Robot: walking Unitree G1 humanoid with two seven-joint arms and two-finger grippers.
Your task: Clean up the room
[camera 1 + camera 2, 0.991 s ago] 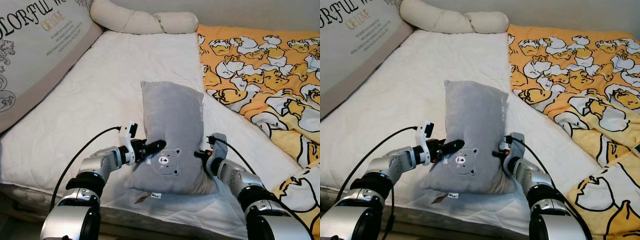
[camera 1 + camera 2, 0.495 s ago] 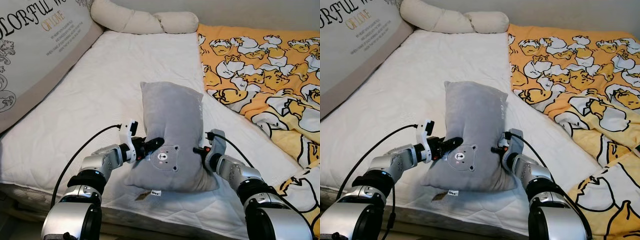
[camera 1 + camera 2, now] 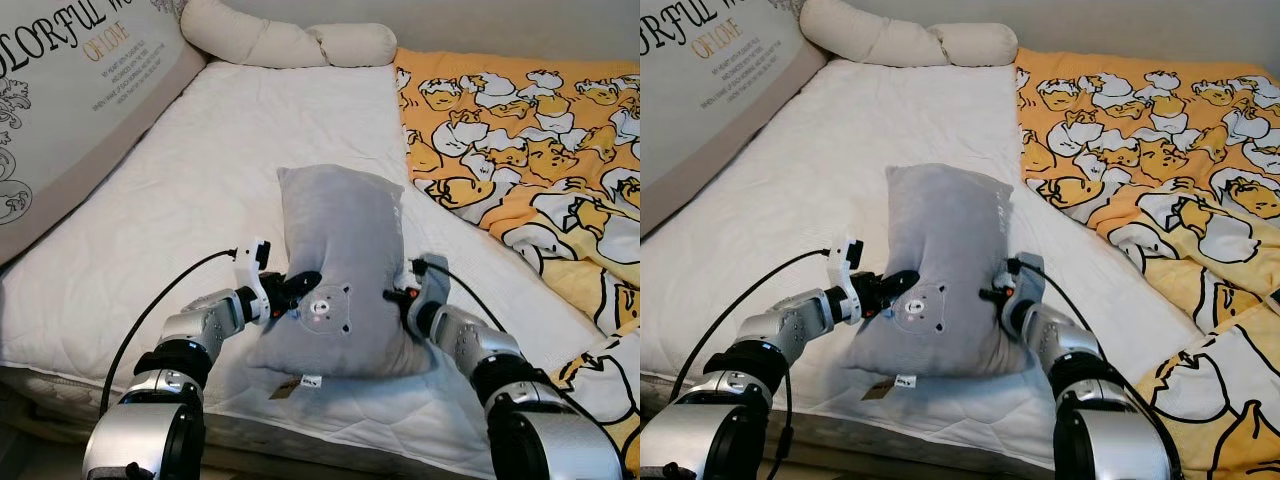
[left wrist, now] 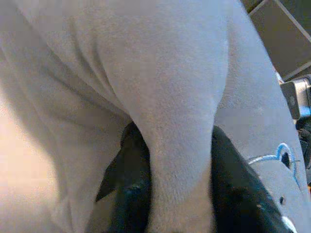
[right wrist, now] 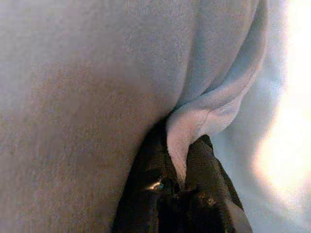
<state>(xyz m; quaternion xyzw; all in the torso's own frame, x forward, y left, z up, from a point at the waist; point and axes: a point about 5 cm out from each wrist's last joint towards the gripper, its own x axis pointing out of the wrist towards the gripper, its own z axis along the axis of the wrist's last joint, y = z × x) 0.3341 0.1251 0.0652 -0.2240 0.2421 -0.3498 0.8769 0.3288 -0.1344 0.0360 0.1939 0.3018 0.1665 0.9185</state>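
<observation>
A grey plush pillow with a small bear face near its lower end lies lengthwise on the white mattress, held up slightly at the near end. My left gripper is shut on a fold of the pillow's left side; the left wrist view has grey fabric pinched between the black fingers. My right gripper is shut on the pillow's right edge, and the right wrist view has a fabric fold clamped between its fingers.
A yellow duck-print quilt covers the bed's right side. A cream bolster lies at the head. A large printed cushion leans along the left. The mattress front edge runs just below the pillow.
Both grippers have moved only slightly, and the pillow is in about the same place on the bed. Its near end is raised and more bunched between them.
</observation>
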